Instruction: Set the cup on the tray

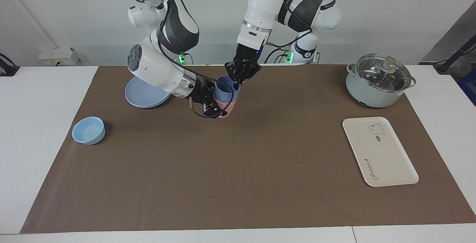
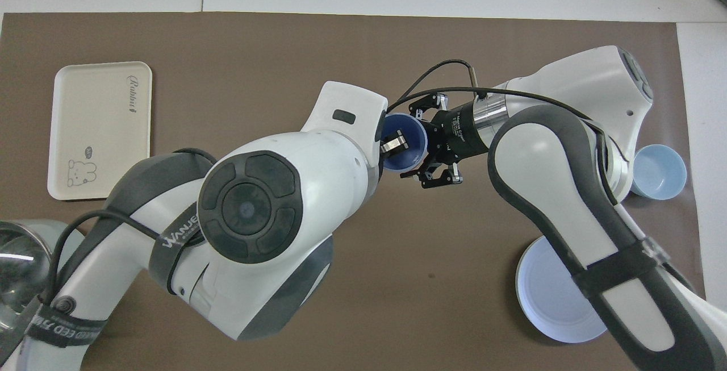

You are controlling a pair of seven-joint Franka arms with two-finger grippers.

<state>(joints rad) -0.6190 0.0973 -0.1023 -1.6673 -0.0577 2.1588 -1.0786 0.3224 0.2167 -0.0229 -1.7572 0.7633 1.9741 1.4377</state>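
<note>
The periwinkle-blue cup point(image 1: 224, 88) is nested in a pink cup point(image 1: 227, 108), held in the air well above the brown mat. My left gripper point(image 1: 236, 83) comes down from above and is shut on the blue cup's rim, with one finger inside it point(image 2: 393, 145). My right gripper point(image 1: 216, 109) comes in from the side, and its fingers are shut around the pink cup. In the overhead view the blue cup point(image 2: 412, 141) shows between the two grippers and the pink cup is hidden. The cream tray point(image 1: 386, 157) lies bare at the left arm's end of the table point(image 2: 96, 121).
A pale green pot with a glass lid point(image 1: 379, 81) stands nearer to the robots than the tray. A round blue plate point(image 1: 143, 94) lies under the right arm. A squat light-blue bowl point(image 1: 88, 130) sits at the right arm's end of the mat.
</note>
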